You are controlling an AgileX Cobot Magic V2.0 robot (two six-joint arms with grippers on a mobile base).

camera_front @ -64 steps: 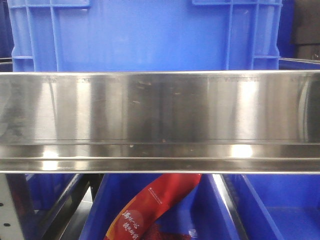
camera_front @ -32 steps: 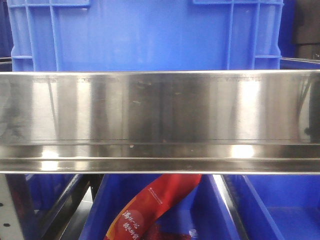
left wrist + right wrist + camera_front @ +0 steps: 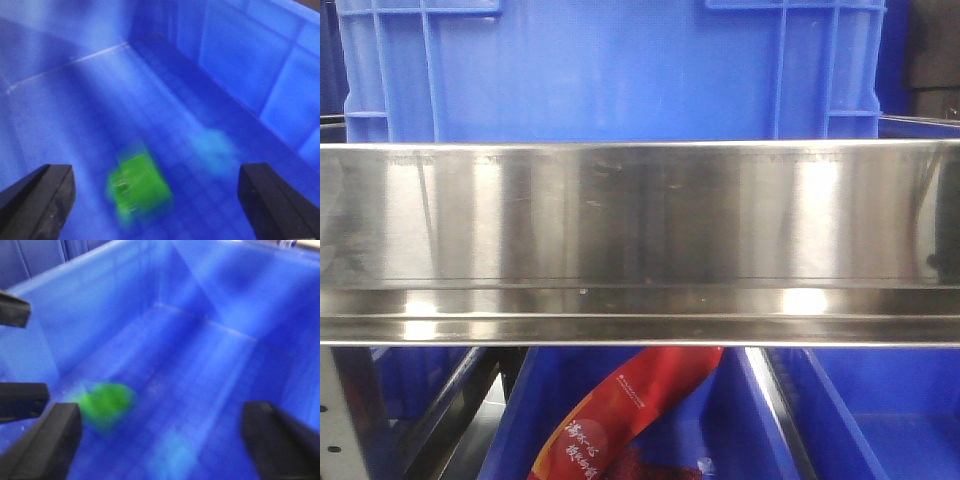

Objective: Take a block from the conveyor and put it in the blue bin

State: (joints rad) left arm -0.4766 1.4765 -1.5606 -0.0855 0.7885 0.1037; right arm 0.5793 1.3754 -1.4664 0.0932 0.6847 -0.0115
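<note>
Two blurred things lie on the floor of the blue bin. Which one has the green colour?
The green block between the left gripper's open fingertips. The other, a pale blue blurred patch, lies nearer the bin wall.

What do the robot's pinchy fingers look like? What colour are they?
Only the fingertips show. The left gripper has two black, blocky fingers with flat, squared-off ends and a dull, slightly scuffed surface. The right gripper has the same black, chunky fingers. No cables or markings are visible.
</note>
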